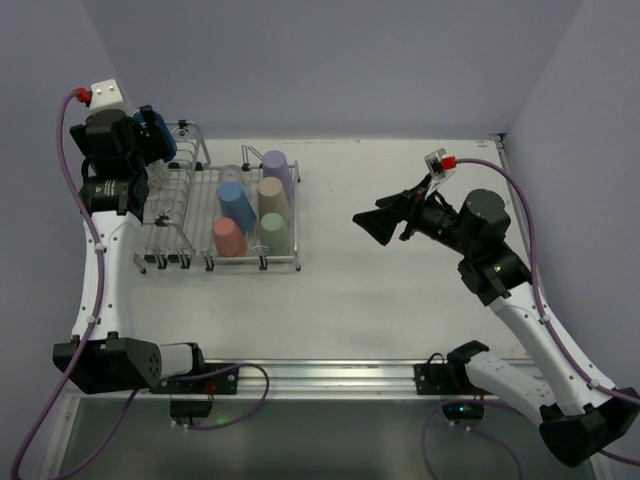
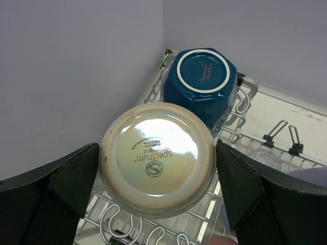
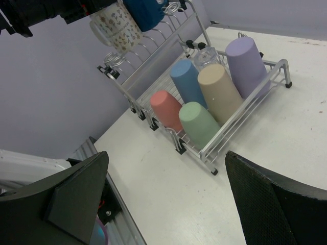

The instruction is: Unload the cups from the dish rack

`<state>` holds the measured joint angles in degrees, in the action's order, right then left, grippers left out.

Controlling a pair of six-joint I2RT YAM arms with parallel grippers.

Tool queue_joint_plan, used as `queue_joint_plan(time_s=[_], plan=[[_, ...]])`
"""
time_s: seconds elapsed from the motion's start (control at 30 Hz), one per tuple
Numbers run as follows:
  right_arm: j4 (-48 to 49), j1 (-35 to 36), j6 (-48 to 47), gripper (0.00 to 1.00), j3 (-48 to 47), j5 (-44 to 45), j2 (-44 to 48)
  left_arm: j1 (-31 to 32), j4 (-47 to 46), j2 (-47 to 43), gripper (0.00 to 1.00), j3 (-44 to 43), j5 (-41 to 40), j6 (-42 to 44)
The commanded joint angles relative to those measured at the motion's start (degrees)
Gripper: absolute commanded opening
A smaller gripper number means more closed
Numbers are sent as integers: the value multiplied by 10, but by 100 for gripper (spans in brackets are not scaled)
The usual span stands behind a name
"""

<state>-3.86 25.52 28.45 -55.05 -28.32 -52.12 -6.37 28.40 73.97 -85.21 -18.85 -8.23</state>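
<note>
The wire dish rack (image 1: 282, 266) stands at the table's back left. Several pastel tumblers lie upside down in it: lilac (image 1: 278, 168), blue (image 1: 234, 202), beige (image 1: 272, 197), pink (image 1: 229, 237) and mint (image 1: 274, 232). They also show in the right wrist view, with the mint tumbler (image 3: 199, 125) nearest. My left gripper (image 2: 158, 176) is over the rack's far left end. Its fingers are open on both sides of the upturned white speckled mug (image 2: 157, 158). The dark blue mug (image 2: 202, 84) stands just behind it, upside down. My right gripper (image 1: 378, 225) is open and empty above the table, right of the rack.
A clear glass (image 3: 207, 56) sits in the rack between the blue and lilac tumblers. Lilac walls stand close behind and left of the rack. The metal rail (image 1: 330, 372) runs along the table's near edge. Bare tabletop (image 1: 400, 300) lies right of and in front of the rack.
</note>
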Motion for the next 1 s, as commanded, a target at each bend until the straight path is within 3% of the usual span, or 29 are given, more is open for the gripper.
queue_joint_plan(time_s=[0.0, 0.97], plan=[[9, 4, -8, 99, -22, -11, 0, -4, 3, 3, 100, 20, -3, 15], [2, 10, -11, 99, -28, -4, 0, -3, -48, -23, 100, 113, -38, 23]])
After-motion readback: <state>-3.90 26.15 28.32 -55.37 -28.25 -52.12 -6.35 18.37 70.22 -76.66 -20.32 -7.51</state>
